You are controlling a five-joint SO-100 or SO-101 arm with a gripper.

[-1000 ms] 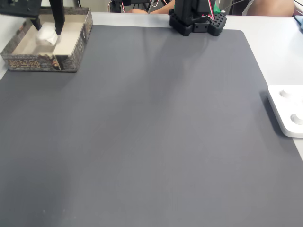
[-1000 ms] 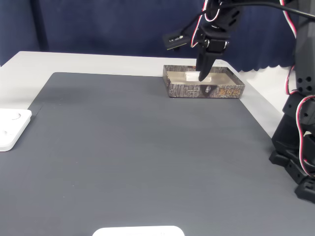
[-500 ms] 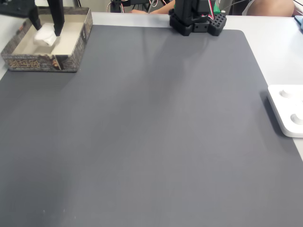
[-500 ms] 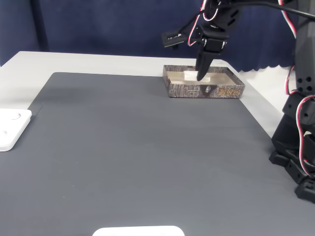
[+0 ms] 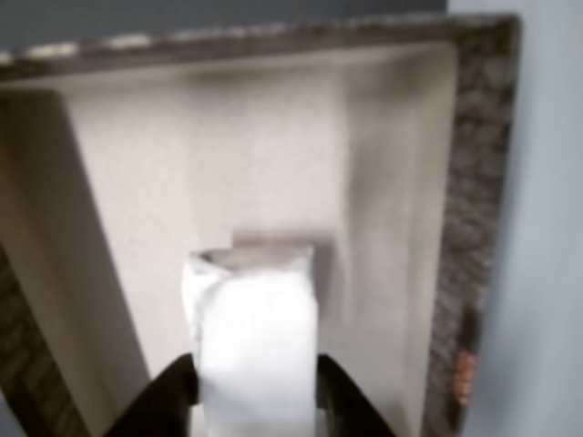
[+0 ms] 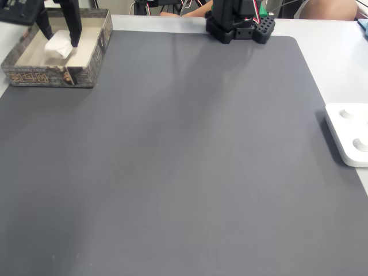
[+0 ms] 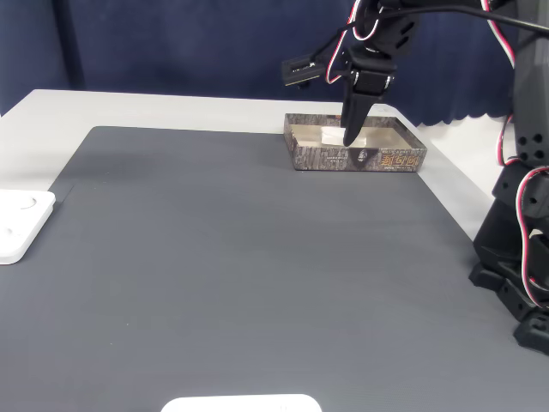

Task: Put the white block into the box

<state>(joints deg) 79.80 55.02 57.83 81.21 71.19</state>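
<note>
White, one block [image 5: 258, 350] sits between the tool's [image 5: 258, 393] open fingers in one box [image 5: 474, 228].

The white block [image 5: 255, 350] is a plain matte oblong with slightly rounded corners. It lies inside the box [image 5: 474, 209], on the cream-beige floor, away from the walls. In a fixed view the block [image 6: 59, 43] sits in the far half of the box [image 6: 46, 76]. The box is rectangular, open-topped, with thick speckled grey-brown walls [image 7: 326, 158].
</note>
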